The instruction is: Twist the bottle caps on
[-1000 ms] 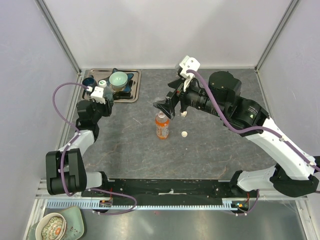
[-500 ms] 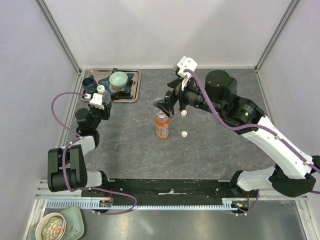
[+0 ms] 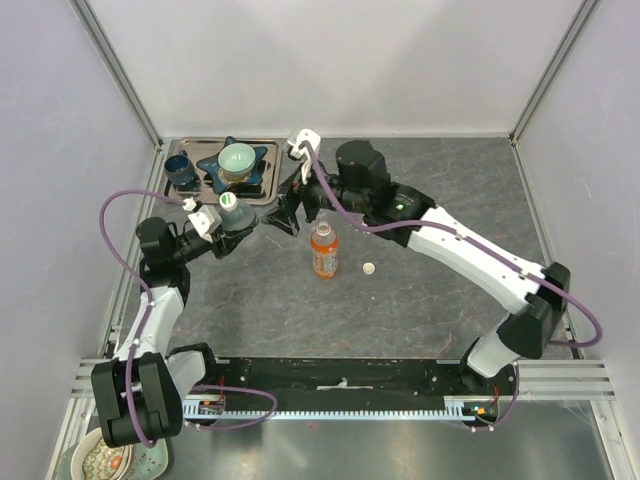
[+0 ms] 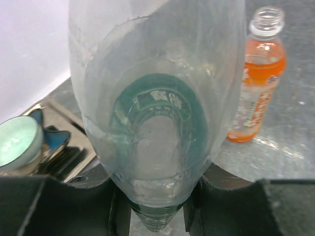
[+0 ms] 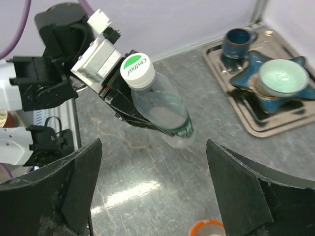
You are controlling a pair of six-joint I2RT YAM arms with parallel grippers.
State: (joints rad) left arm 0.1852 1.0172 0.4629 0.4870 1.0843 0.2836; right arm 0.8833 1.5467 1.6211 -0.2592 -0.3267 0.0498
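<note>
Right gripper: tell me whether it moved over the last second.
Yes. The right gripper swung left, from above the orange bottle toward the tray.

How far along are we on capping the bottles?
Looks done: the clear green-tinted plastic bottle, gripped by the left claw, wears a white green-topped cap; tightness unclear. In hand: the right claw hovers open beside it. Left: the orange plastic bottle stands uncapped, a white round cap loose beside it.
</note>
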